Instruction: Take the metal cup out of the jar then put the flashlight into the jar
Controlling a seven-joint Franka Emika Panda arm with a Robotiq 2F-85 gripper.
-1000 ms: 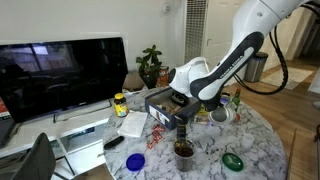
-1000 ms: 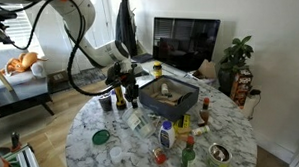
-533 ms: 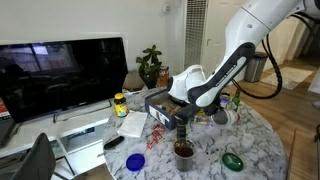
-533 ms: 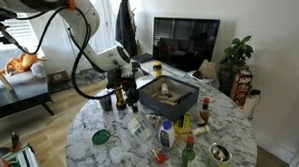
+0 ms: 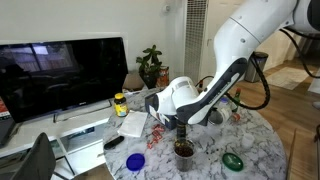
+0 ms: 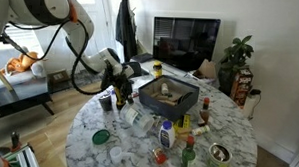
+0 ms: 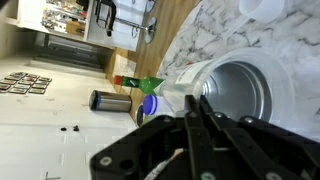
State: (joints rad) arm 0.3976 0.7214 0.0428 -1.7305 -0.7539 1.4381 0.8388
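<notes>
In the wrist view I look into the shiny metal cup (image 7: 238,95), which sits inside the clear jar (image 7: 186,76). My gripper (image 7: 197,100) is shut, and its two thin fingertips pinch the cup's near rim. Both hang tilted over the marble table. In both exterior views the gripper (image 5: 181,127) (image 6: 121,96) hangs low over the table. The jar (image 6: 131,116) shows as a pale tilted shape just below it. I cannot make out the flashlight in any view.
A brown cup (image 5: 184,150) stands near the gripper. A black tray (image 6: 169,94) of items fills the table's middle, with bottles (image 6: 187,155) and a tin (image 6: 219,153) at the front. A blue lid (image 5: 135,160), green lid (image 5: 233,160) and yellow-labelled bottle (image 5: 120,103) are nearby.
The arm has swung and its wrist has turned, while the gripper stayed in nearly the same spot and shut. The jar below it now leans over more.
</notes>
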